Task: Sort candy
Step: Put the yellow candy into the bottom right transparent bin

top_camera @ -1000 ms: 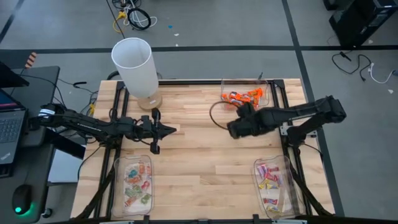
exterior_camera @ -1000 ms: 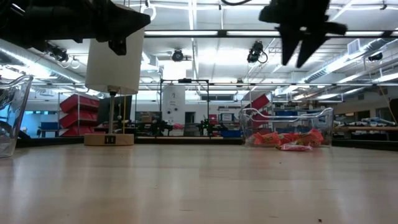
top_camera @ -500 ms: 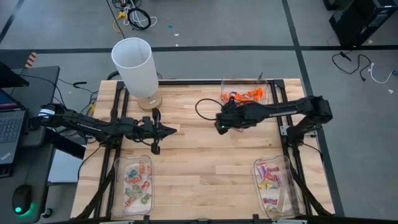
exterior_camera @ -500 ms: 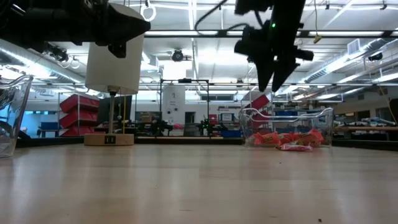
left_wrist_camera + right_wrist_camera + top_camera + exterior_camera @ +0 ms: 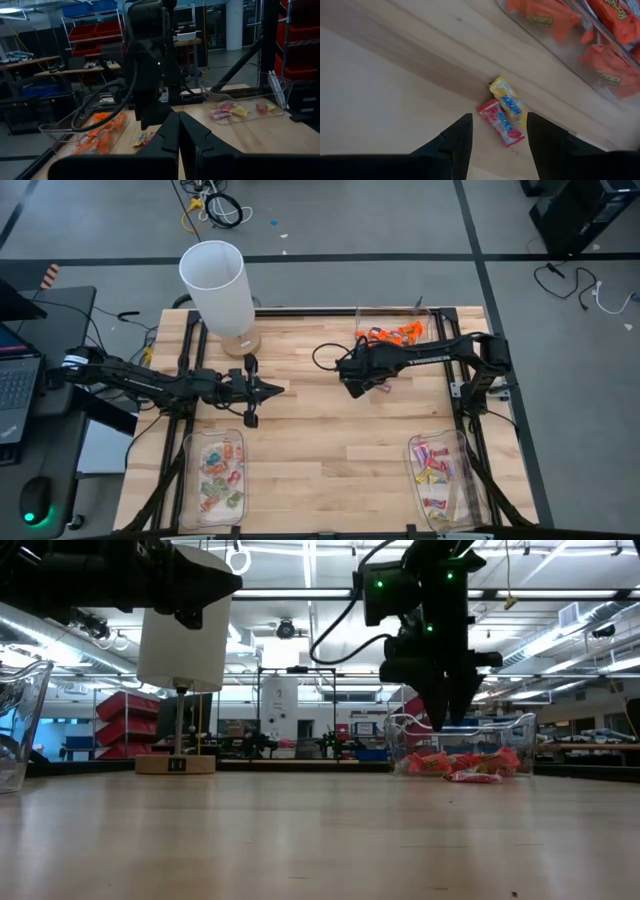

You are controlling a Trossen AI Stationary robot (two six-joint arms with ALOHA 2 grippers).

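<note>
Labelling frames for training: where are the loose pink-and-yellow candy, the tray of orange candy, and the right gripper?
pink-and-yellow candy (image 5: 505, 116), right wrist view, wrapper middle
orange candy tray (image 5: 425, 315), high view, rim
right gripper (image 5: 495, 134), right wrist view, between fingertips

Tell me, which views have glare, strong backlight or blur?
Low view: ceiling lights backlight the right gripper into a silhouette. Right wrist view: the orange candy in its clear tray looks soft, while the pink-and-yellow candy on the table is sharper.

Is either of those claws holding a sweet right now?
No. The right gripper hangs open above two loose candies; the left gripper is shut and empty.
</note>
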